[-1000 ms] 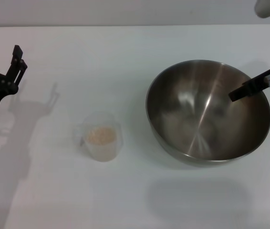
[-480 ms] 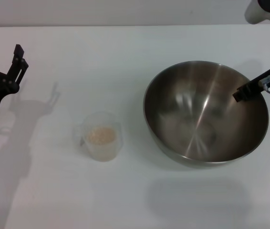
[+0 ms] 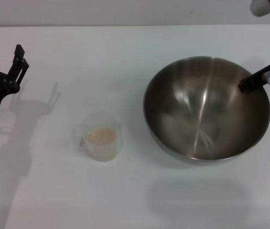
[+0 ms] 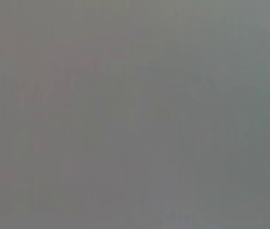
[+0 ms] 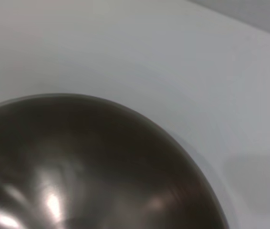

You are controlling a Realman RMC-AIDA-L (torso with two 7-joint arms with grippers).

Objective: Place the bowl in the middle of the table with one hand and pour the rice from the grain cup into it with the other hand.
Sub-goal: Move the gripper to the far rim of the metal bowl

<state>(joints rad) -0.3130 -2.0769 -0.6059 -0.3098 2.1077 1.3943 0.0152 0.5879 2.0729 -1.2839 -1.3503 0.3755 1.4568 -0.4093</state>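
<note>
Right hand (image 3: 250, 84) drawn back to rim, shiny steel bowl (image 3: 206, 109) tilted

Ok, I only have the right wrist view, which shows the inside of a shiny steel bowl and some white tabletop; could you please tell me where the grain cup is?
Observer: The small translucent plastic grain cup stands upright on the white table, to the robot's left of the round stainless-steel bowl, with a gap between them.
Operator: Thank you. Is the rice in it?
Observer: Yes, pale rice lies in the cup; none shows in the bowl.
Operator: And where are the hands?
Observer: The left hand is open at the table's far left, away from the cup; the right hand is at the bowl's right rim.
</note>
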